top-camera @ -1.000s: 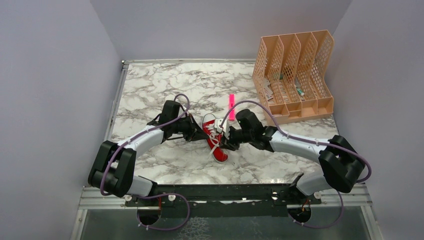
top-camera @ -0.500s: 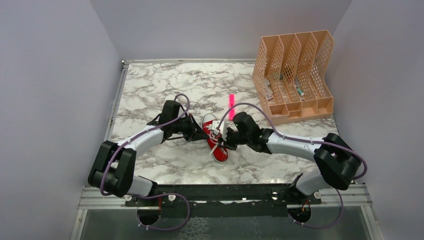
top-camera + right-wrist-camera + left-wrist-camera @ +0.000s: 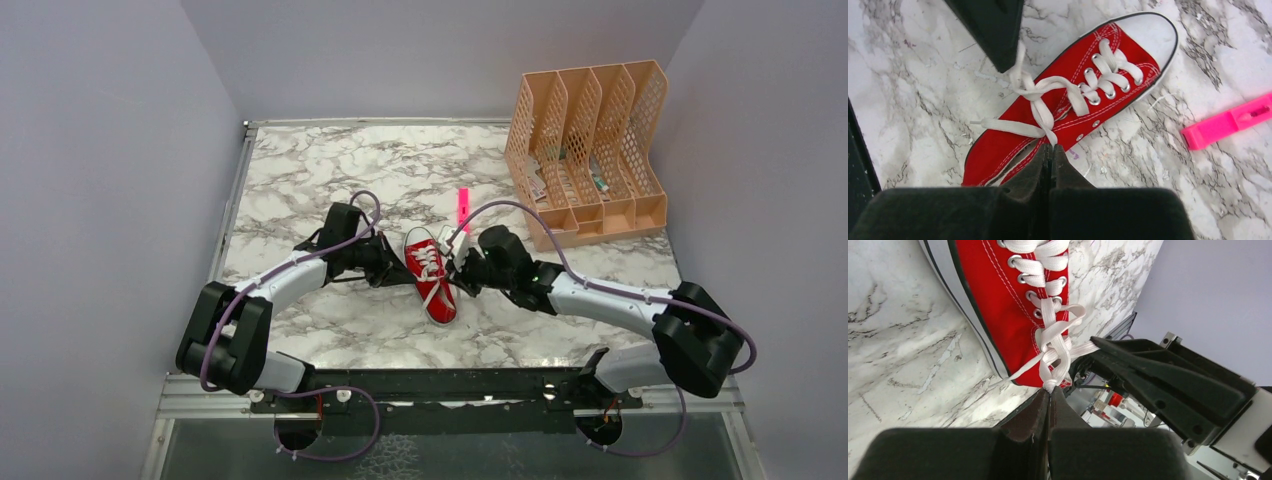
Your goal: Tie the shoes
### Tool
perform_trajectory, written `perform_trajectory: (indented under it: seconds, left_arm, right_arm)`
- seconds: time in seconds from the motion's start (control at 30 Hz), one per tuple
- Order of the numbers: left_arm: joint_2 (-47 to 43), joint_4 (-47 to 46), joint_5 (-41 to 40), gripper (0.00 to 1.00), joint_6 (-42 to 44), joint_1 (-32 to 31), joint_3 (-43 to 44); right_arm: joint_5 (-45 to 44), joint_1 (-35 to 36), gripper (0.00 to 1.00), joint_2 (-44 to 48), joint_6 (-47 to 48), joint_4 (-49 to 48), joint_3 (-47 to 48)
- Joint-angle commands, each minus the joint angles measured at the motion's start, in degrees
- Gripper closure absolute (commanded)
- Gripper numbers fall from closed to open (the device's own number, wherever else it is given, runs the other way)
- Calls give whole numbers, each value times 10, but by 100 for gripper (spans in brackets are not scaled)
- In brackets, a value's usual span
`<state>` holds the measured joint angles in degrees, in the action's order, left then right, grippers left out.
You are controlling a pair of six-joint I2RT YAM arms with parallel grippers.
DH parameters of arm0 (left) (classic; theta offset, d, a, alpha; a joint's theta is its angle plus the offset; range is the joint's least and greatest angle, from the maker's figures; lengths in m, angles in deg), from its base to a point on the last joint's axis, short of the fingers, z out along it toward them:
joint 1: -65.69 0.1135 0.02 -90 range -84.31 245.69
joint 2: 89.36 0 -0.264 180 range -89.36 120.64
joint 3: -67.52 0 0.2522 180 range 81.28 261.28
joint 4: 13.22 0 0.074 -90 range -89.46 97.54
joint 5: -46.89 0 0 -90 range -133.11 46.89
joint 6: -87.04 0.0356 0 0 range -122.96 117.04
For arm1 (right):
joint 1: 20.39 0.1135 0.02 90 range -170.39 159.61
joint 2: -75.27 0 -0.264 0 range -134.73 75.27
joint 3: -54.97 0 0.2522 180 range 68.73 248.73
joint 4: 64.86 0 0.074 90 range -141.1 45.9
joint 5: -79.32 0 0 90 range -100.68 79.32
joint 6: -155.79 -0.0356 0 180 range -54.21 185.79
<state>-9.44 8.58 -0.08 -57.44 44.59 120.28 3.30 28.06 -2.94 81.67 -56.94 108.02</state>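
- The small red canvas sneaker [image 3: 431,282] sits mid-worktop on the marble-pattern worktop [image 3: 330,170], long axis running far to near, toe at the far end.
- The left hand [image 3: 1049,394] is just left of it, pinched tight on a strand of the white laces [image 3: 1040,100].
- The right hand [image 3: 1050,149] is just right of it, and looks clamped on another strand.
- The lace crossing sits between both hands, so the next pull probably goes sideways, across the shoe.
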Motion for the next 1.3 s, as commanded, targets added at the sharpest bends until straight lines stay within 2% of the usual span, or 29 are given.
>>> perform_trajectory:
  seconds: [0.0,0.23,0.43,0.6,0.7,0.83,1.03,1.17,1.27]
  left_arm:
    - [-15,22,-2,100,28,0,-3]
    - [9,58,-1,100,67,-1,-3]
    - [25,110,-40,100,93,-5,1]
    - [19,112,-61,97,87,-5,-11]
    - [24,112,-57,87,94,-5,-6]
    - [20,129,-71,68,105,-5,12]
    - [-20,226,-182,36,148,-5,89]
    - [-17,249,-224,36,205,-5,143]
    - [29,196,-151,46,280,-10,167]
  right_arm:
    - [-62,3,99,9,-94,12,-1]
    - [-61,3,99,-49,-150,-35,20]
    - [-64,2,99,-60,-177,-53,17]
    - [-49,2,99,-52,-175,-65,9]
    - [-35,2,99,-56,-173,-66,12]
    - [-28,2,99,-60,-172,-61,17]
    - [-14,2,99,-55,-172,-51,20]
    - [-17,2,99,-54,-174,-51,17]
    - [-15,2,99,-54,-176,-51,16]
